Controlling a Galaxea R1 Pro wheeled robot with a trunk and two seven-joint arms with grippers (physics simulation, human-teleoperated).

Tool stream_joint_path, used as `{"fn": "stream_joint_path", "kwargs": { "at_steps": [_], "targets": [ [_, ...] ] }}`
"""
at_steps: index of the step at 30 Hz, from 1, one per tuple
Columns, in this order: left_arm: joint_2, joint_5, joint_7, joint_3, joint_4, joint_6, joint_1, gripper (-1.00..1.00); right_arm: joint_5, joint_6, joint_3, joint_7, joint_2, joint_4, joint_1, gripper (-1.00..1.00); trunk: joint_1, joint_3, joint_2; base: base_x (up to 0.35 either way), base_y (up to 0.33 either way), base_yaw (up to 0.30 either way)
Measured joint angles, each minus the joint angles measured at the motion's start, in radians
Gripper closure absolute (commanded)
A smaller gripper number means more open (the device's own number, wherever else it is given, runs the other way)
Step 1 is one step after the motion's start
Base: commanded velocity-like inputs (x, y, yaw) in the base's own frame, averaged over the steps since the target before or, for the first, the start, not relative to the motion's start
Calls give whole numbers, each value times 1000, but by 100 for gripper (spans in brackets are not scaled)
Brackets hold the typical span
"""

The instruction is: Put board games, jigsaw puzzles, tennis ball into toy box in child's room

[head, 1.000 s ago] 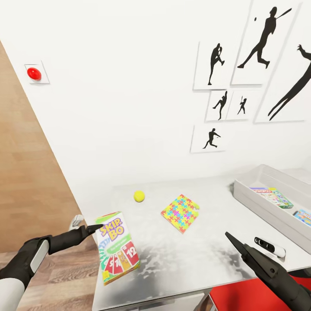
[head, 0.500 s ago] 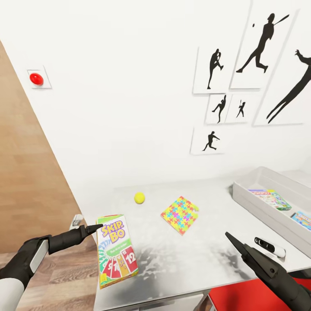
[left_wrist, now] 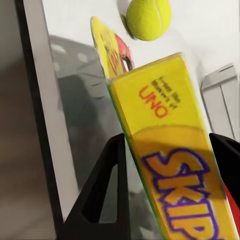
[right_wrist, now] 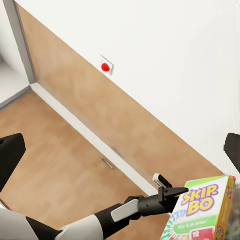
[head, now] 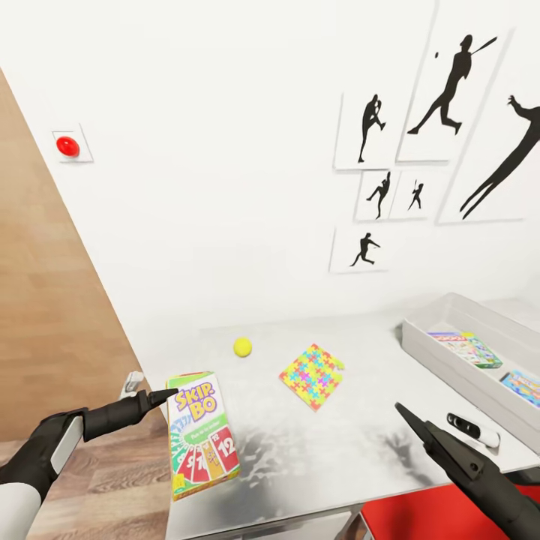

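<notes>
My left gripper [head: 166,395] stayed clamped on the yellow-and-green Skip-Bo card game box [head: 200,433], lower left of the head view, over the grey table's [head: 360,442] edge. My right gripper [head: 400,411] was spread open, empty. The camera had shifted slightly, but the grey toy box [head: 442,358] and the yellow tennis ball [head: 242,346] lay unmoved.

Yellow ball [head: 241,346], multicolour puzzle [head: 313,374]
</notes>
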Motion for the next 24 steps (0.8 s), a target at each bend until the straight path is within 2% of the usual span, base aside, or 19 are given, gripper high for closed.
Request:
{"fn": "stream_joint_path", "kwargs": {
  "at_steps": [8,14,18,21,24],
  "targets": [
    [0,2,-2,1,0,19,0,100,-3,-3,-4,-30,1,1,0,-100,-31,25,56,0,0,0],
    [1,2,-2,1,0,26,0,100,-1,3,-5,-114,0,1,0,-100,-54,44,98,0,0,0],
    [2,2,-3,1,0,32,0,100,0,11,-10,-217,0,1,0,-100,-69,56,126,0,0,0],
    [9,4,-19,2,-3,57,0,100,-2,14,-11,-241,1,1,0,-100,-81,66,147,0,0,0],
    [23,3,-63,3,-5,86,0,100,-3,14,-11,-246,1,1,0,-100,-92,75,168,0,0,0]
  ]
}}
